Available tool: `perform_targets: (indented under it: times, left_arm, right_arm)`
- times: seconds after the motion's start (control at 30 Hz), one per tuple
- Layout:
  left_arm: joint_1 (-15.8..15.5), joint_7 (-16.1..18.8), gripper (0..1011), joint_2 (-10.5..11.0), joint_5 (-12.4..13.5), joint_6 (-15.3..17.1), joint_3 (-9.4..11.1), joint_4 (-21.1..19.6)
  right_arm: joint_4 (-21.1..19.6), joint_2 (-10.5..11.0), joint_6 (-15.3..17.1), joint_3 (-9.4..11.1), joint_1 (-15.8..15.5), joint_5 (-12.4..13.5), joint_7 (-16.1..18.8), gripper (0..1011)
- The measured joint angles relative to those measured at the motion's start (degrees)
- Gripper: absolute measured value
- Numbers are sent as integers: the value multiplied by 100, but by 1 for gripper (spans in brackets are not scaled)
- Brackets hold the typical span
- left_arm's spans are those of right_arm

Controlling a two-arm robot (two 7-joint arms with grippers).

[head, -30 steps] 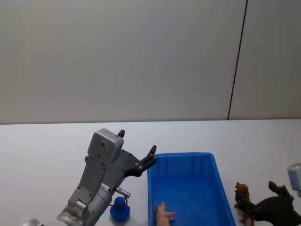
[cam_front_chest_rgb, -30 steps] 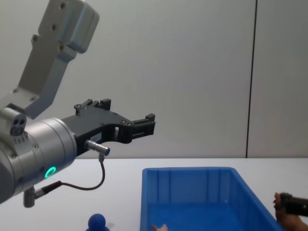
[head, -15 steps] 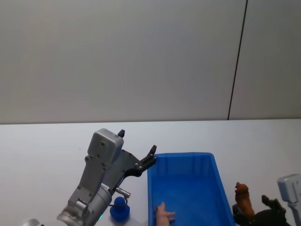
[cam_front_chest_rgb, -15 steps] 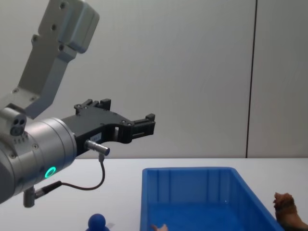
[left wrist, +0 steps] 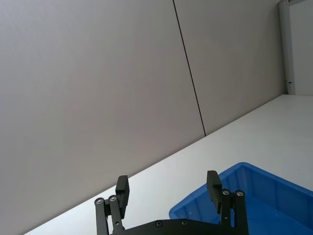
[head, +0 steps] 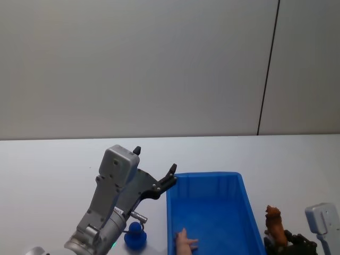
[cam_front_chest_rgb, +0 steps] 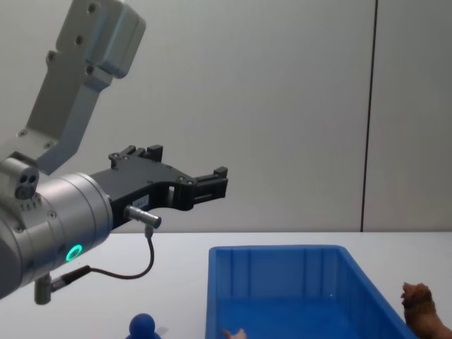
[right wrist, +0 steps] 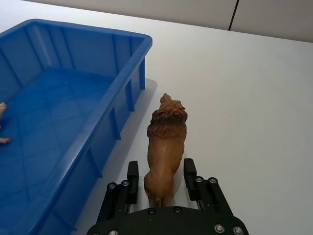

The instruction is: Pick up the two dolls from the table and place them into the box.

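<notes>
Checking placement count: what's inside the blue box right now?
One small pinkish doll lies on the box floor near its left wall. Neither other doll is inside: the brown doll stands outside right, the blue doll outside left. The near-end floor is unseen.

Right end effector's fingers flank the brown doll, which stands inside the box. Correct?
No. The right wrist view shows the brown doll standing on the table beside the box, not inside it. The right end effector does flank it; the left end effector hovers left of the box.
</notes>
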Motion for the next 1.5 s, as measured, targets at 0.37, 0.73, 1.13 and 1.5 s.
perform_targets:
  times: [0.37,0.73,1.13,1.5]
  left_arm:
    - [0,0,1001,0,0,0,0,0]
    - [0,0,1001,0,0,0,0,0]
    - [0,0,1001,0,0,0,0,0]
    - [0,0,1001,0,0,0,0,0]
  right_arm:
    - [-158,0,-49,10,-48,-88,-146,290]
    - [-555,38,-246,57,-61,-189,-190,282]
    - [-719,-100,-408,19,263,-269,279,282]
    - [-238,-462,-368,-134,821,-309,860,297]
